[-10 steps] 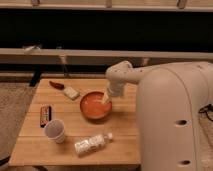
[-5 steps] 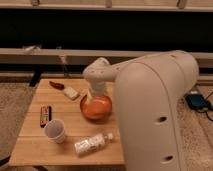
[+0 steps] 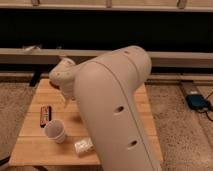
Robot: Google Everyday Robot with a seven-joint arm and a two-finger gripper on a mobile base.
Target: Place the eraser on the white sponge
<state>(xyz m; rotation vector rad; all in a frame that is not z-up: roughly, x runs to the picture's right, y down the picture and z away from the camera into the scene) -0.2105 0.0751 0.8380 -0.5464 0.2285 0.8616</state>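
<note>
From my seat, the eraser (image 3: 45, 114) lies flat by the left edge of the counter (image 3: 30, 145), untouched, so the pickup is not yet done. The cup (image 3: 55, 131) stands just in front of it, toward the front-left corner, close enough that I would want to come down on the eraser from the back side. The claw (image 3: 67, 101) hangs under the wrist, over the back-left part of the counter and a little right of the eraser. It is mostly hidden, so I cannot tell how far open it is or whether it holds anything. The bottle (image 3: 84, 146) lies on its side at the front edge, out of the way. The arm (image 3: 112, 100) fills the middle and right. Against half a second ago, it has swung further left. It now covers the bowl and the back-left corner where the sponge sat, so I cannot see the sponge now. The eraser, cup and bottle have not shifted.
</note>
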